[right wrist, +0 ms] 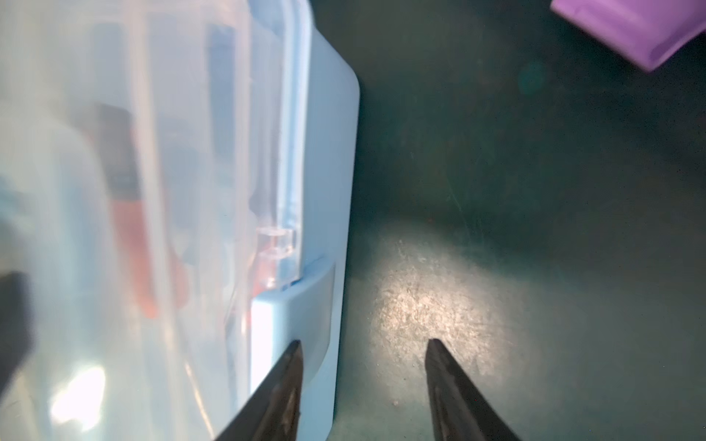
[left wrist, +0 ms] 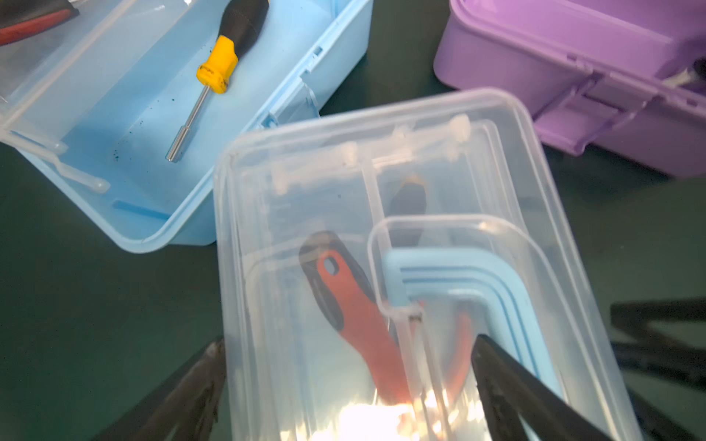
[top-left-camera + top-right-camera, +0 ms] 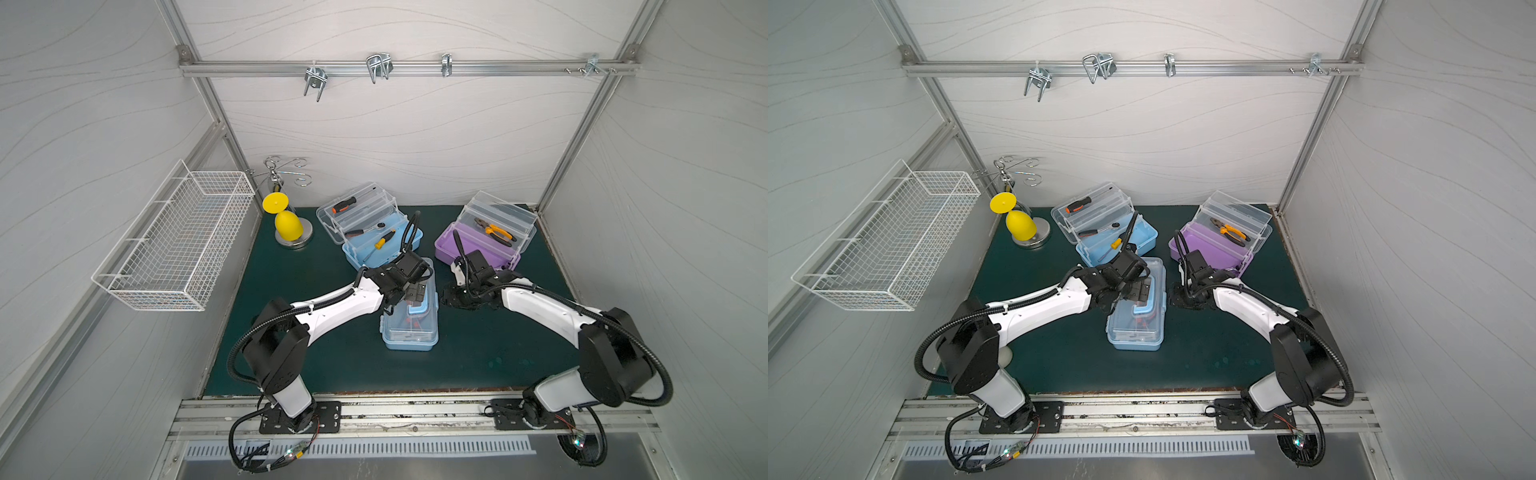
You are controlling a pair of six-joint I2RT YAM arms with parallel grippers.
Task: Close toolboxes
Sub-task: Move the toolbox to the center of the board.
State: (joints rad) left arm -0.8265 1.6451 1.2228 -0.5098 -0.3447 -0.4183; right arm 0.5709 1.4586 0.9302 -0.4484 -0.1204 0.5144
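Blue-based closed toolbox (image 3: 409,332) lies centrally on the desk (image 3: 478,353). The left fingers (image 2: 508,374) stand spread over its clear lid (image 2: 344,198), and the right fingers (image 1: 282,385) stand spread beside its side latch (image 1: 294,317) (one tip at the latch, nothing pinched). Bare desk flanks that edge; the open blue toolbox (image 3: 355,254) and purple toolbox (image 3: 1208,247) sit just beyond.

One closed blue toolbox (image 3: 409,336), one open blue toolbox (image 3: 357,259) and one open purple toolbox (image 3: 444,248) are standing, three in all; one orange screwdriver (image 3: 345,204), one ratchet (image 3: 368,229) and one yellow driver (image 3: 382,242) are lying in the open blue one; one pair of pliers (image 3: 496,230) is lying in the purple one. One wire basket (image 3: 178,232), one yellow goblet (image 3: 287,226) and four rail hooks (image 3: 313,81) (image 3: 378,66) (image 3: 446,64) (image 3: 592,66) are showing too.
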